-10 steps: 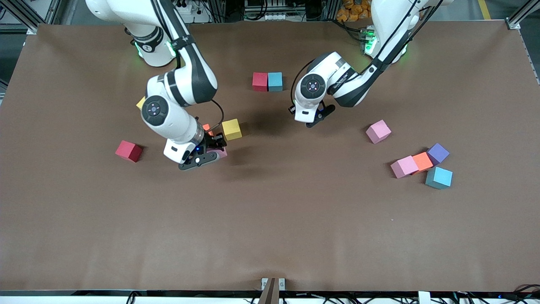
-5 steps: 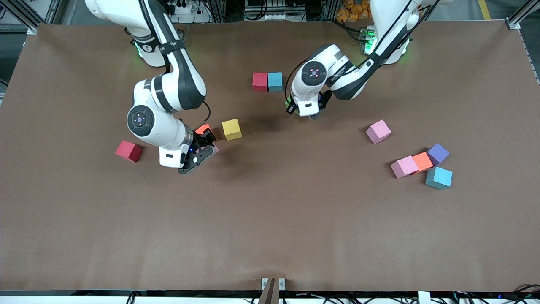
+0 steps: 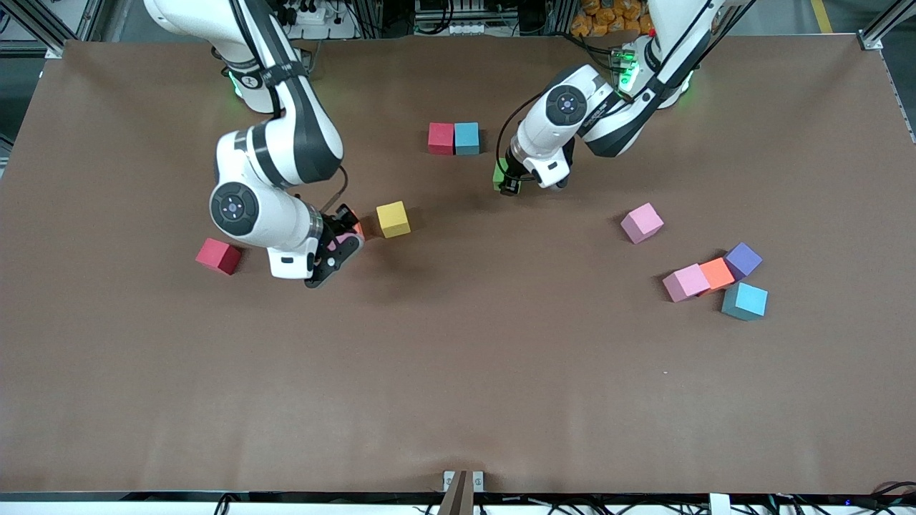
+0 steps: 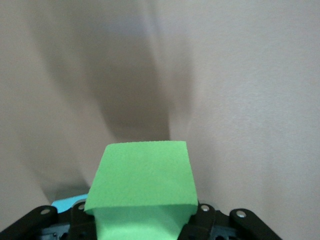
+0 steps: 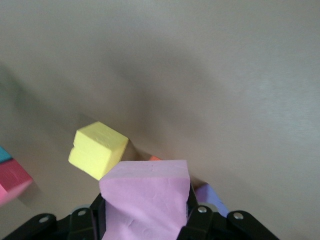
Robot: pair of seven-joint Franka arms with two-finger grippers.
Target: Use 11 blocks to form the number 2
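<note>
My left gripper [image 3: 509, 179] is clamped on a green block [image 4: 141, 186], hanging just beside the red block [image 3: 441, 138] and light blue block [image 3: 466, 138] pair, on the blue block's side toward the left arm's end; that arm is the nearer one. My right gripper [image 3: 342, 239] grips a pink block [image 5: 146, 200] beside the yellow block [image 3: 393, 219], well apart from the pair; the number 2 is barely begun.

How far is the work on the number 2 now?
Early. A red block and a light blue block touch, side by side, like the start of a row. The left gripper holds a green block near them; the right gripper holds a pink block. Other cubes lie scattered.
</note>
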